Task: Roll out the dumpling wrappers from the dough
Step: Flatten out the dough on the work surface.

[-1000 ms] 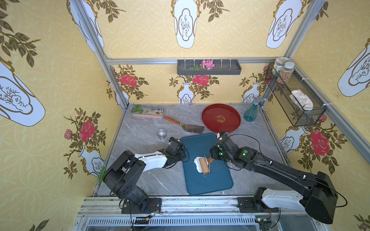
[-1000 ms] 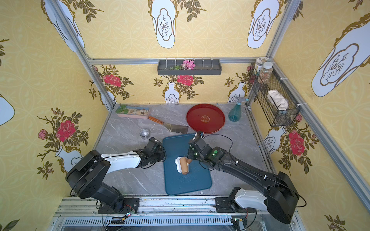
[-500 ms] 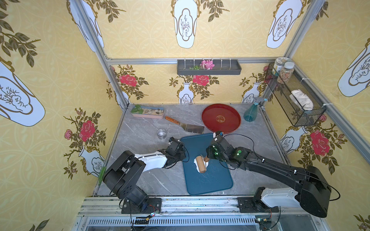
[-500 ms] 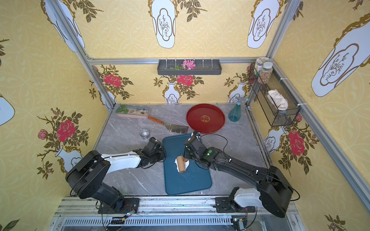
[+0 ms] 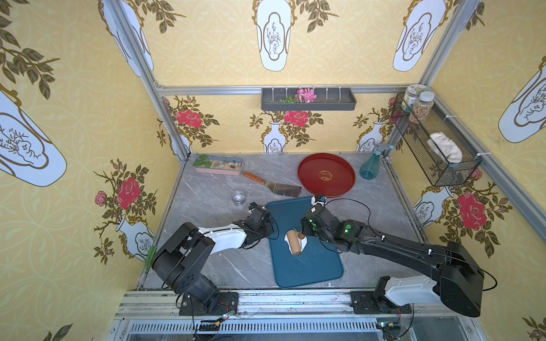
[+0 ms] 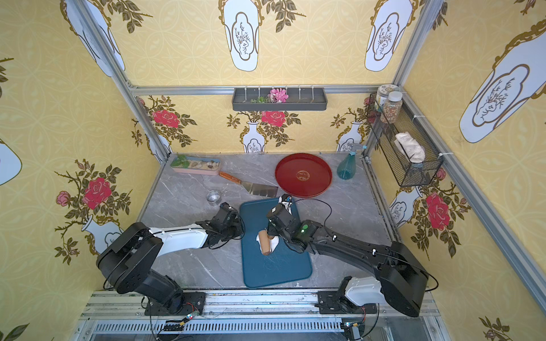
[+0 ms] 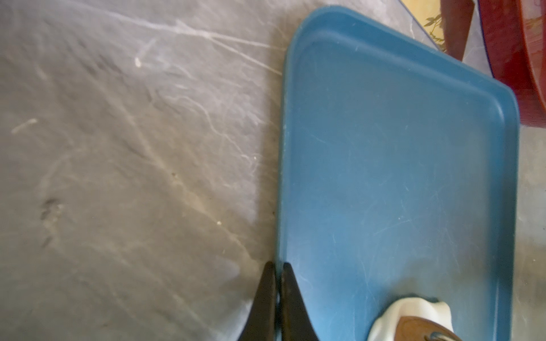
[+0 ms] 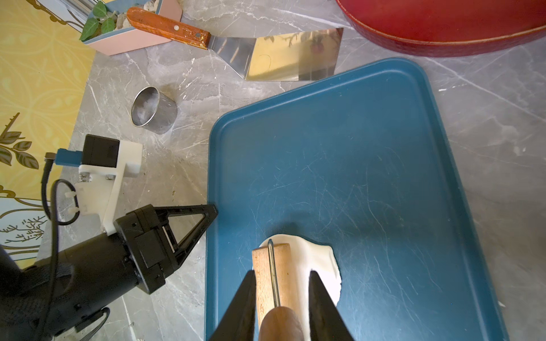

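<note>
A flattened white piece of dough [image 8: 320, 264] lies on the blue board [image 8: 369, 153], near the board's left edge in both top views, dough [image 5: 304, 240] and dough [image 6: 274, 242]. A wooden rolling pin [image 8: 270, 274] rests on the dough. My right gripper [image 8: 282, 274] is shut on its dark brown handle, and the roller sticks out past the fingertips. My left gripper [image 7: 278, 264] is shut on the board's left rim [image 7: 283, 177], holding it. No dumpling wrappers are in view.
A small steel ring cup [image 5: 238, 197] stands left of the board's far corner. Behind it lie a wood-handled scraper [image 5: 277, 189] and a pink planter box [image 5: 217, 165]. A red round tray [image 5: 326, 174] and a spray bottle [image 5: 369, 168] stand at the back right.
My right gripper has pushed the rolling pin a little to the left across the dough. The left arm has not moved.
</note>
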Controlling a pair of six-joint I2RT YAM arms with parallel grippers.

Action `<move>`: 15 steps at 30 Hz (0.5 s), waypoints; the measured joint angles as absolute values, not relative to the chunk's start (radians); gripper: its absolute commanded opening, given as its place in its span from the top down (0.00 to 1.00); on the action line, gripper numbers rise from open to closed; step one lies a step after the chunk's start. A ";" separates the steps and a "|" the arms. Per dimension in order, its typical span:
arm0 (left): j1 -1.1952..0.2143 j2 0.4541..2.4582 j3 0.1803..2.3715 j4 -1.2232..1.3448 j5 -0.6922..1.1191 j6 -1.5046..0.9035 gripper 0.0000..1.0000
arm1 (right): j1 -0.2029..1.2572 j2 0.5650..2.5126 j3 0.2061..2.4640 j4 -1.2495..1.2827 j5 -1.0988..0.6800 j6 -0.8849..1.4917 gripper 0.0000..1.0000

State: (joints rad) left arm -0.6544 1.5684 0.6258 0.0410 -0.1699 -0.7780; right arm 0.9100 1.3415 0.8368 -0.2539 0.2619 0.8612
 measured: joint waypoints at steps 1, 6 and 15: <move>-0.654 1.568 0.626 0.041 -0.171 -0.778 1.00 | 0.912 1.345 0.839 -0.253 0.263 0.862 1.00; -0.654 1.568 0.626 0.040 -0.175 -0.778 1.00 | 0.921 1.361 0.849 -0.249 0.271 0.863 1.00; -0.654 1.567 0.625 0.037 -0.180 -0.777 1.00 | 0.941 1.382 0.860 -0.232 0.289 0.867 1.00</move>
